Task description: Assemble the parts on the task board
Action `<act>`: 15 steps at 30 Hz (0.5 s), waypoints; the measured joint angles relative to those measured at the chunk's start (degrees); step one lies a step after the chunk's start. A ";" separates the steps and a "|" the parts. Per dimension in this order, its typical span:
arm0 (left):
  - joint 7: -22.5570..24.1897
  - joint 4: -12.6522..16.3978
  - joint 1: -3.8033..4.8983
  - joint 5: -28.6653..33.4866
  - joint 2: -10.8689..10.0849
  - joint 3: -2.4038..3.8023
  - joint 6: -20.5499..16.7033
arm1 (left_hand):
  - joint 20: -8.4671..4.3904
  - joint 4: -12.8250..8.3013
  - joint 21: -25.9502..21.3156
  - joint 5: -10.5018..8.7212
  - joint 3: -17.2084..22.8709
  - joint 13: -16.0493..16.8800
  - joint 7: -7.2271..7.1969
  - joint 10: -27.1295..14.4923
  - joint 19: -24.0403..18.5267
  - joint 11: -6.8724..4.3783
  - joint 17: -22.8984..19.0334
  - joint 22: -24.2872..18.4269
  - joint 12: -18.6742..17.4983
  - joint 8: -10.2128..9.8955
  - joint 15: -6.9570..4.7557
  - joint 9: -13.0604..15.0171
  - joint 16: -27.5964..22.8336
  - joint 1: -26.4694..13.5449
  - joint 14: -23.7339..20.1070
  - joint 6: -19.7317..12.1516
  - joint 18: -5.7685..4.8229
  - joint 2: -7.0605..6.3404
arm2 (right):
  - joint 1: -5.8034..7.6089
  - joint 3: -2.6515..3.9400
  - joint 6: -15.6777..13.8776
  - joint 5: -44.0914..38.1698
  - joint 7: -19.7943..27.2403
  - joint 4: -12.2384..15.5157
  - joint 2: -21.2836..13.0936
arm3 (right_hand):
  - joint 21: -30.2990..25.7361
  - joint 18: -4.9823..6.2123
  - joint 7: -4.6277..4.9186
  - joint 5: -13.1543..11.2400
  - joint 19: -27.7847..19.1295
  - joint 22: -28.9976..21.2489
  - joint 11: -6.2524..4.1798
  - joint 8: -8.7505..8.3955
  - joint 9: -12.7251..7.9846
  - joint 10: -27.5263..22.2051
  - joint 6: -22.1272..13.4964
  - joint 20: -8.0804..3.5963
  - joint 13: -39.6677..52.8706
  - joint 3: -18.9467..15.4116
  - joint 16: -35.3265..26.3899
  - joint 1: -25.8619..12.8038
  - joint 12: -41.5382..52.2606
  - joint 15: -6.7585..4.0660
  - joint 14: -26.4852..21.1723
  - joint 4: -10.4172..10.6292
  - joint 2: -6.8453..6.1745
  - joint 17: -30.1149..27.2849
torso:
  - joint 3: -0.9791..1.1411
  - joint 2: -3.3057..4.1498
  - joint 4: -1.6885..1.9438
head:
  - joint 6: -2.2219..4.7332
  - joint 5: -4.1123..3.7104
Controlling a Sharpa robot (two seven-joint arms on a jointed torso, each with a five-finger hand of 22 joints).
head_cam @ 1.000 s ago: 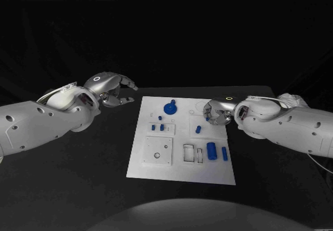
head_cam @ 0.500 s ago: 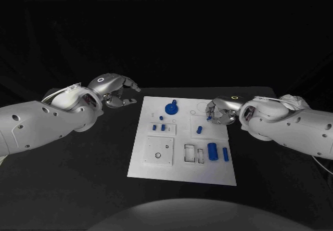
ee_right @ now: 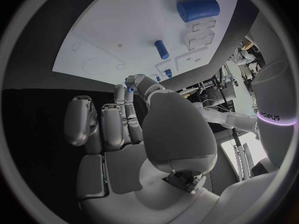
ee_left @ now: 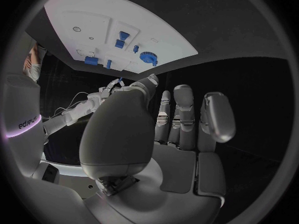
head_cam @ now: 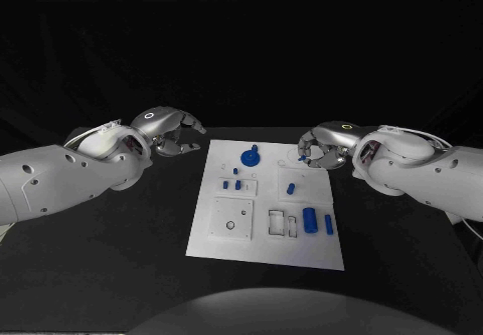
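The white task board point(head_cam: 264, 241) lies in the middle of the table. On it are a blue gear point(head_cam: 248, 155), two small blue blocks point(head_cam: 230, 185), a short blue peg point(head_cam: 290, 188), a thick blue cylinder point(head_cam: 309, 218) and a slim blue pin point(head_cam: 328, 223). My right hand point(head_cam: 324, 145) hovers over the board's far right corner, its fingers curled, and pinches a tiny blue part point(ee_right: 129, 88) at its fingertips. My left hand point(head_cam: 166, 132) hangs off the board's far left corner; its fingers are loosely bent and hold nothing.
Recessed frames point(head_cam: 280, 222) and a square plate with a hole point(head_cam: 228, 218) take up the board's near half. Black tabletop point(head_cam: 121, 237) surrounds the board on all sides. In the left wrist view the board point(ee_left: 124, 15) and gear point(ee_left: 148, 57) lie beyond the fingers.
My right hand has lifted off the board's right side and drawn back toward its far right corner. The left hand has barely shifted.
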 measured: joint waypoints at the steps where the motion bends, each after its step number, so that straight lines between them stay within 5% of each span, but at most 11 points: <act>1: -0.02 -0.04 -0.02 0.00 0.00 0.00 0.05 | -0.01 0.00 0.00 0.00 0.00 0.00 0.00 0.00 -0.01 0.00 -0.04 0.00 0.00 0.00 0.08 -0.06 0.00 0.05 -0.07 0.00 0.00 0.05 | 0.18 0.00 0.18 0.09 -0.11 0.60 0.06 | 0.00 0.00 0.00 0.00 0.00 0.00 -0.14 0.00 0.00 0.14 0.00 0.00 0.00 -0.05 0.00 0.00 0.00 0.16 0.16 -0.05 0.00 0.00 | 0.01 -0.01 -0.01 | 0.00 0.10; 7: -0.14 -0.45 -0.28 0.02 0.35 0.00 0.46 | -0.01 0.00 -0.20 -0.25 0.00 0.00 0.00 0.20 -0.01 -0.20 -0.17 0.00 0.00 -0.21 0.08 -0.07 0.00 0.24 -0.07 0.00 0.00 0.24 | 0.63 0.00 2.24 0.59 -0.82 4.27 2.66 | -0.05 0.00 0.01 -0.02 0.00 0.00 -0.01 -0.30 0.08 0.67 -0.02 0.00 -0.30 0.29 0.00 0.00 0.00 0.21 0.21 -0.39 -0.01 -0.21 | 0.07 -0.06 -0.11 | 0.00 0.28; 15: -0.20 -0.58 -0.59 0.03 1.19 -0.01 1.16 | -0.01 -0.06 -0.22 -0.25 0.26 -0.05 0.00 0.20 -0.01 -0.20 -0.17 -0.01 0.00 -0.21 0.07 -0.14 0.00 0.49 -0.07 0.00 0.00 0.49 | 0.70 0.03 6.69 0.66 -1.52 5.40 7.82 | -0.89 0.00 0.20 -0.38 -0.23 -0.01 -0.01 -1.05 1.55 0.67 -0.27 0.22 -0.52 0.51 -0.02 -0.07 -0.23 0.22 0.21 -0.61 -0.09 -0.91 | 0.18 -0.10 0.44 | 0.00 0.24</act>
